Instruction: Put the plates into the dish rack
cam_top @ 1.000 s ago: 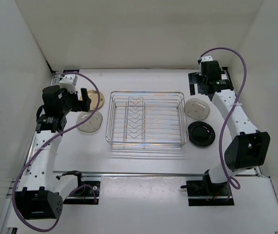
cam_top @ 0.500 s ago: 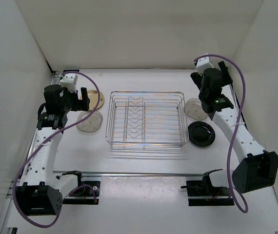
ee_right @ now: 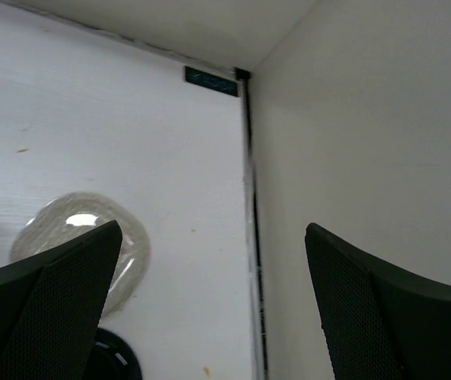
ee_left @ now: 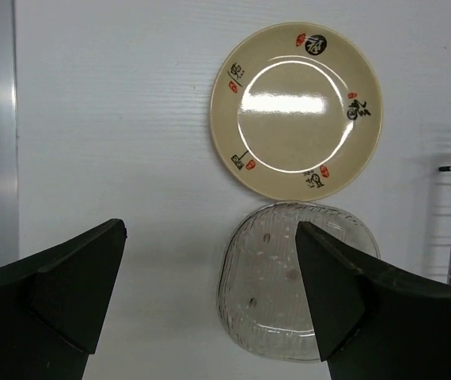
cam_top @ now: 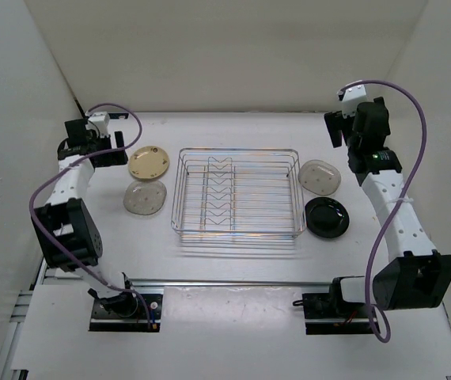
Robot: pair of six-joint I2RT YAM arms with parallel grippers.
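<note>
A: Plates?
B: All four lie flat on the table (cam_top: 233,269), none racked. Black plate (cam_top: 327,217) nearest, right of rack (cam_top: 237,194). Left clear plate (cam_top: 145,198) next, then right clear plate (cam_top: 320,176). Tan plate (cam_top: 149,163) farthest.
A: Why split?
B: Two per side, probably one pair per arm.
A: Claws?
B: Left gripper (ee_left: 210,233) spread wide, empty, looking down on tan and clear, likely lining up. Right gripper (ee_right: 212,228) spread, empty, aimed near wall (ee_right: 368,119).

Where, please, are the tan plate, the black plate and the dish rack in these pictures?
tan plate (ee_left: 297,109): left wrist view, centre of its glossy well.
black plate (cam_top: 327,217): top external view, centre of the plate.
dish rack (cam_top: 237,194): top external view, bare floor bars at its middle.
</note>
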